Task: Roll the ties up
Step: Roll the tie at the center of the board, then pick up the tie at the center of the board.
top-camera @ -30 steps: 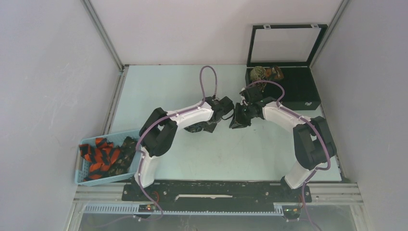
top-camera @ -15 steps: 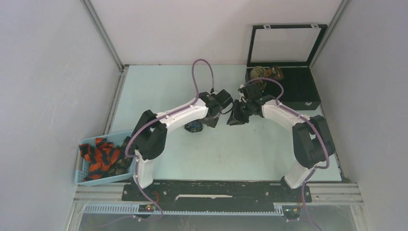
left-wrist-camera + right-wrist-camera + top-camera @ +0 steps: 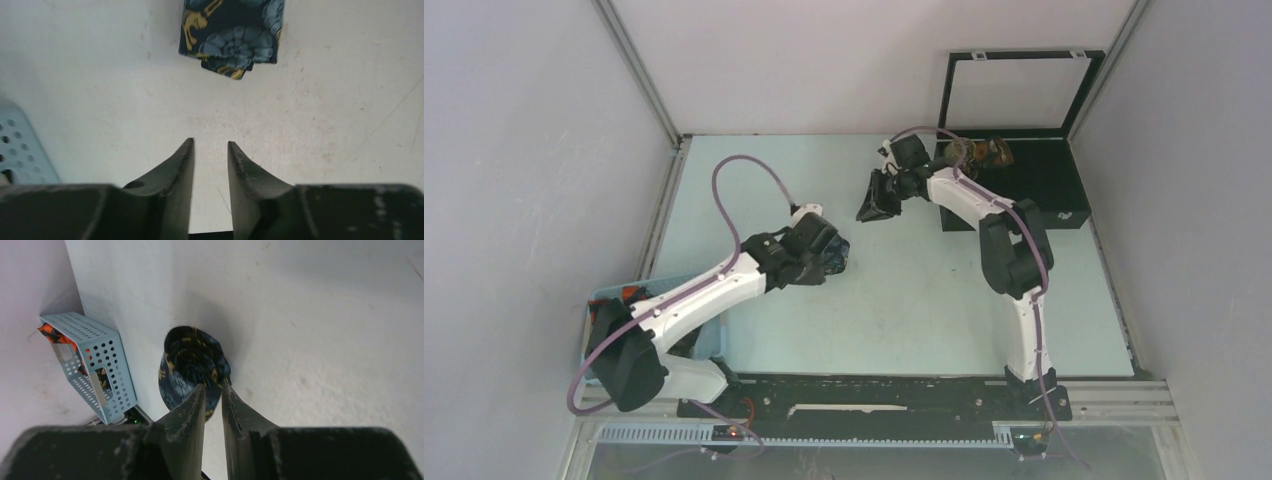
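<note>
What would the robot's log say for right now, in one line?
navy tie: rolled, lying on table | left gripper: slightly open, empty, short of tie | right gripper: slightly open, empty, away from tie

Navy blue-yellow tie (image 3: 231, 37), rolled, lying on table (image 3: 325, 125).

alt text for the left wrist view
A rolled navy tie with a blue and yellow pattern lies on the pale table, beyond the empty left pincer, its jaws slightly apart. A blue perforated basket corner shows at left.

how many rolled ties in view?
3: navy coil on the table; olive coil and brown coil in the black box. More may be hidden there.
</note>
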Robot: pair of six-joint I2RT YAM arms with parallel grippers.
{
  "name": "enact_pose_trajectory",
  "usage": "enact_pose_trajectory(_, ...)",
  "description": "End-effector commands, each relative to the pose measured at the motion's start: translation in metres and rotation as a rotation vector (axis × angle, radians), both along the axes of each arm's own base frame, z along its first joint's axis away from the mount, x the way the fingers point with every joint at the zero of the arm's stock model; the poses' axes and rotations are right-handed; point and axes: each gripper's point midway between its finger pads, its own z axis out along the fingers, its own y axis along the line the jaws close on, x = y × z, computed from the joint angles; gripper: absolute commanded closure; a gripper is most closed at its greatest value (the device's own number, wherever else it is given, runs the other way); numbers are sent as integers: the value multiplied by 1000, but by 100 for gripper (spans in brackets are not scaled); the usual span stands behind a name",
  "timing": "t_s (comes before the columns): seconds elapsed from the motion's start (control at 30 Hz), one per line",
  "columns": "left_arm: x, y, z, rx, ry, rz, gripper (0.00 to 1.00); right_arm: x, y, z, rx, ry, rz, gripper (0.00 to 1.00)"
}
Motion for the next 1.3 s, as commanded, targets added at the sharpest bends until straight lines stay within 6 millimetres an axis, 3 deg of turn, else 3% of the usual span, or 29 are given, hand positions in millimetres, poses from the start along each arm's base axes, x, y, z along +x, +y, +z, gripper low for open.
enact_pose_trajectory(0.0,-6,-14,-16,-211,-3,85,69,9,29,4,51,11,73,79)
enact_pose_trajectory(0.13,-7,-17,-39,-295,17,120,79,20,50,-8,48,20,108,79)
enact_pose_trajectory(0.3,0,-26,-61,-367,35,138,87,17,71,-28,23,44,166,81)
enact_pose_trajectory(0.6,27,-27,-80,-382,-7,188,91,-2,78,-56,-11,88,198,82)
enact_pose_trajectory(0.83,45,-28,-90,-356,-27,200,92,-20,87,-66,-31,105,230,83)
enact_pose_trajectory(1.27,74,-31,-90,-316,-43,219,93,-35,91,-70,-46,117,243,85)
